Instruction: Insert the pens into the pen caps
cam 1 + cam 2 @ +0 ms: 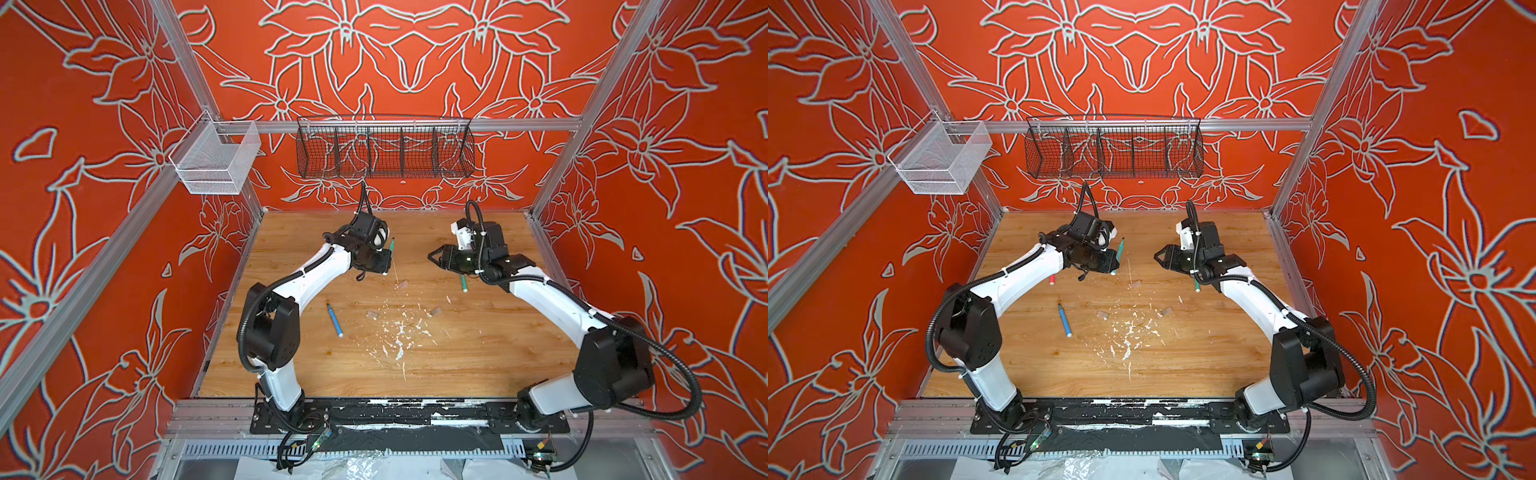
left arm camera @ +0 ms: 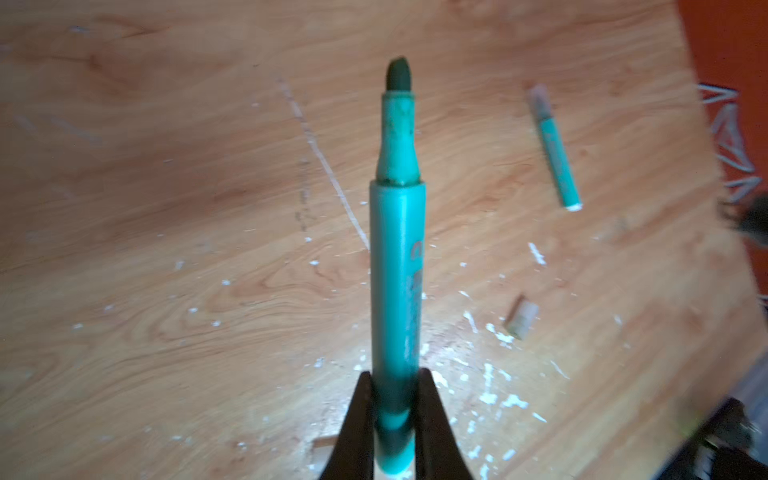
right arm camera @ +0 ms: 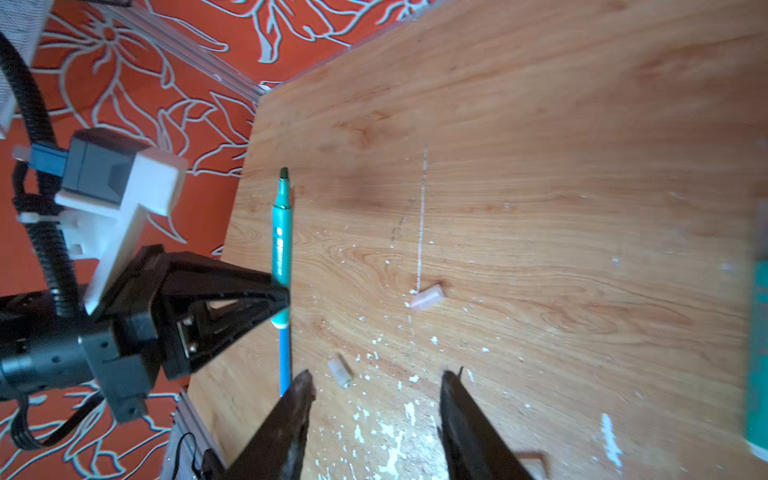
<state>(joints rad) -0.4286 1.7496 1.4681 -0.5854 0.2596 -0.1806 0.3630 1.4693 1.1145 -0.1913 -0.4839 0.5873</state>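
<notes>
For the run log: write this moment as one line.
left gripper: shut on uncapped green pen | right gripper: open, empty | loose caps: three on table

Green pen (image 2: 397, 270): uncapped, dark tip bare, clamped near its white end by left gripper (image 2: 395, 374), held above the table. Second green pen (image 1: 463, 283) lies flat with a greyish cap on its tip. Blue pen (image 1: 334, 320) lies flat, uncapped. Only one end of the red-pink pen (image 1: 1052, 279) shows. Loose on their sides mid-table: far cap (image 1: 403, 284), left cap (image 1: 372, 314), right cap (image 1: 435, 311).

pens (image 1: 1121, 247) (image 1: 1196, 286) (image 1: 1064, 320) (image 1: 1052, 279): 4 (two green) | loose pen caps (image 1: 1136, 284) (image 1: 1103, 315) (image 1: 1166, 311): 3
</notes>
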